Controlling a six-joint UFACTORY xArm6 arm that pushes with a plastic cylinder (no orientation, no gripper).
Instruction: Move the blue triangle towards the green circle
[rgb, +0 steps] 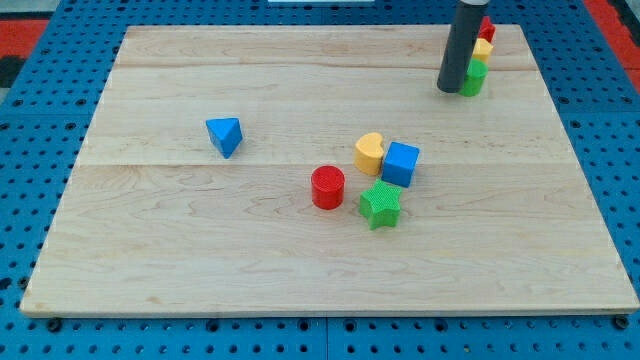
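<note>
The blue triangle (225, 135) lies on the wooden board (200, 260) at the view's left of centre. The green circle (474, 79) stands near the view's top right, partly hidden behind my rod. My tip (450, 88) rests on the board right beside the green circle, on its left, far to the right of the blue triangle.
A yellow block (483, 49) and a red block (487, 28) stand just above the green circle. Near the middle sit a red cylinder (327, 187), a yellow heart (369, 152), a blue cube (400, 163) and a green star (380, 204).
</note>
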